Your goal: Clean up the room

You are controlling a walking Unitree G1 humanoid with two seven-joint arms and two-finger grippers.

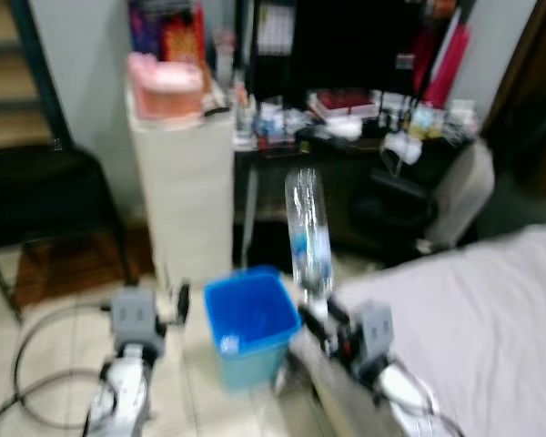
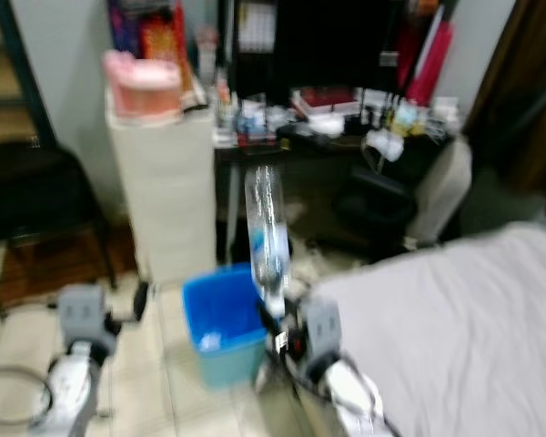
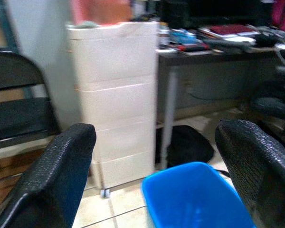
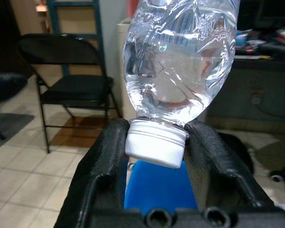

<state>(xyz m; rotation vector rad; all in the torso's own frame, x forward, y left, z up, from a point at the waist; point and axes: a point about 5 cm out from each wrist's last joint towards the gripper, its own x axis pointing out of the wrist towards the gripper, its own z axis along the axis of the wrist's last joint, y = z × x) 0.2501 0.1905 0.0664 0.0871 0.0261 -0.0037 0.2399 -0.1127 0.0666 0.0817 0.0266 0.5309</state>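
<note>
The left gripper [image 3: 152, 156] hangs with fingers spread wide near the blue bin [image 1: 247, 325] on the tiled floor, and beside the bin's far edge the right gripper [image 4: 156, 142] clamps the white cap of a clear plastic bottle [image 1: 308, 232] held upside down

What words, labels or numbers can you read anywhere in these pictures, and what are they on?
None can be read.
The plastic bottle, held by its white cap in the right gripper, has a blue label, too blurred to read.
Red packaging on the white drawer unit: print blurred.
Desk clutter: too small.
</note>
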